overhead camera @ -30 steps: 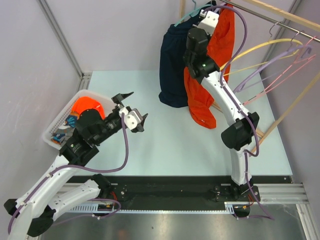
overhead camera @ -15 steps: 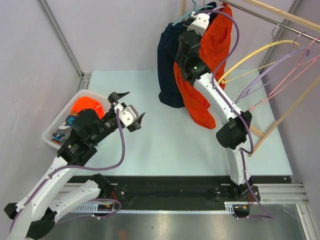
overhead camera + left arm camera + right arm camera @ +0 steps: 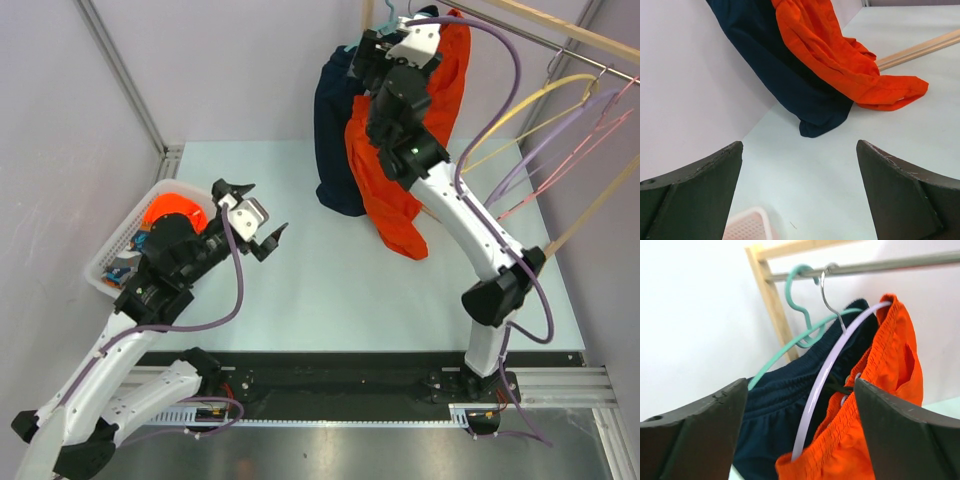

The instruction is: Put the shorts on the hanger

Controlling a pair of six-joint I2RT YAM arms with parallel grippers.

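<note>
Hanging from hanger [image 3: 822,375], shorts [image 3: 885,390] just ahead of spread right pincer [image 3: 800,387]

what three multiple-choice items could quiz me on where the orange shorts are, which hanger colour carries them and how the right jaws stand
1. Where are the orange shorts?
A. in the left jaws
B. hanging at the rail beside the navy shorts
C. folded at the table's near edge

2. What colour is the hanger through their waistband?
A. lavender
B. red
C. black

3. How do the right jaws stand?
A. shut on the hanger
B. shut on the waistband
C. open, gripping nothing

Answers:
1 B, they hang from the rail next to the navy pair.
2 A, a pale lavender arm runs into the gathered waistband.
3 C, the right wrist view shows both fingers wide apart with nothing pinched.
</note>
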